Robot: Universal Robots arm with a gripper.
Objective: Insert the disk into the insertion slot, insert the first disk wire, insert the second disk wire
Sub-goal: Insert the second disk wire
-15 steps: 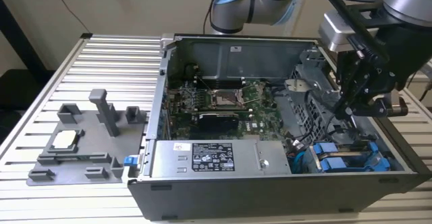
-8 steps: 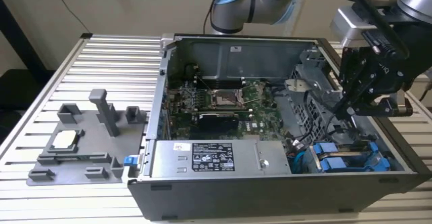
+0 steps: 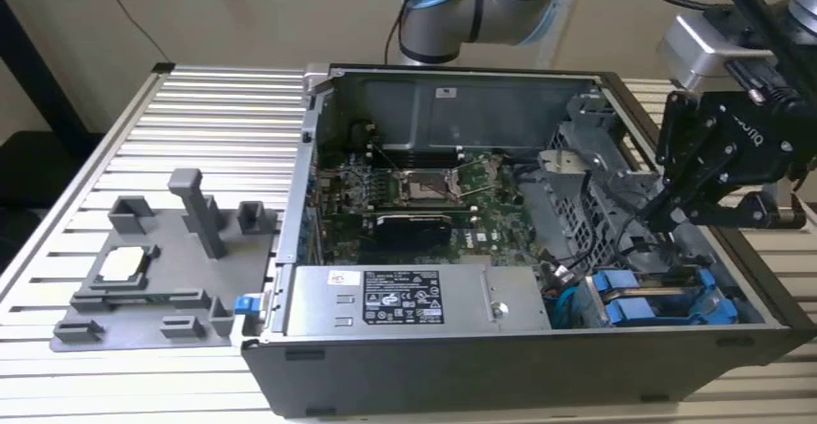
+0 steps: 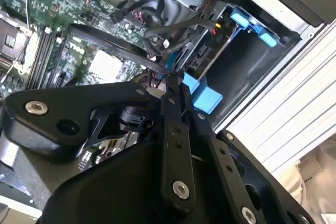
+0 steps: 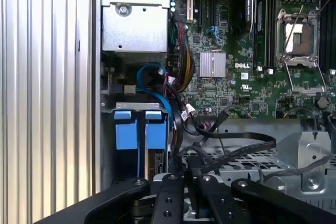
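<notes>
A ribbed metal table carries the open computer case. The gripper is closed on a black cable above the seated disk.

The pincer tips are buried among black cables, so their contact stays hidden.

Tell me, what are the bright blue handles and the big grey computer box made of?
The blue handles look like plastic: solid bright colour, smooth moulded shape, soft sheen. The computer box looks like sheet metal, probably painted or bare steel: thin flat grey walls with folded edges and a dull shine.
</notes>
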